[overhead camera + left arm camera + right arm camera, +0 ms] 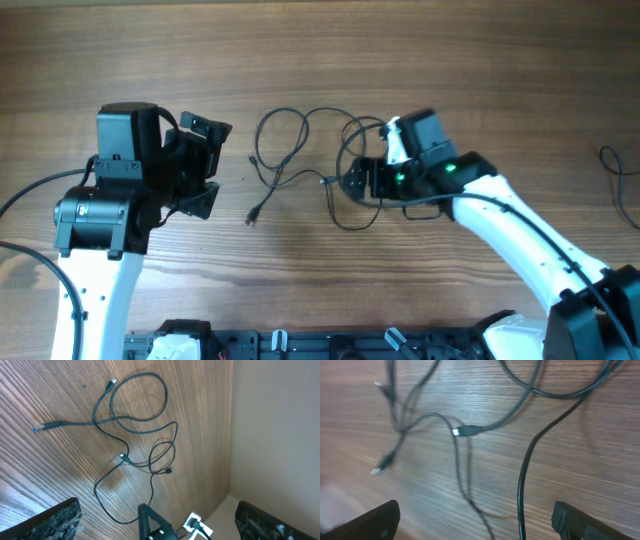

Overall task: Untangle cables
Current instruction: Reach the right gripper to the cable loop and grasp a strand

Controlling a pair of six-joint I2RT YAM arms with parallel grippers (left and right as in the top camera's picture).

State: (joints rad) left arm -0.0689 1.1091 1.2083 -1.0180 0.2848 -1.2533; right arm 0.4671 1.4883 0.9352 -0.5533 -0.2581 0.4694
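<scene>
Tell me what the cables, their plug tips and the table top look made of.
The cables: likely a rubber or plastic sheath, matte black; they bend in loose loops. The plug tips: seemingly bare metal, with a silvery glint. The table: wood or wood-look laminate, satin brown; straight grain lines show, but I cannot tell which.

The overhead camera looks straight down on the tabletop (330, 40) from high above. The left wrist camera views the wood obliquely from a moderate height, while the right wrist camera hangs close over it. All three share the cables (123, 457).
</scene>
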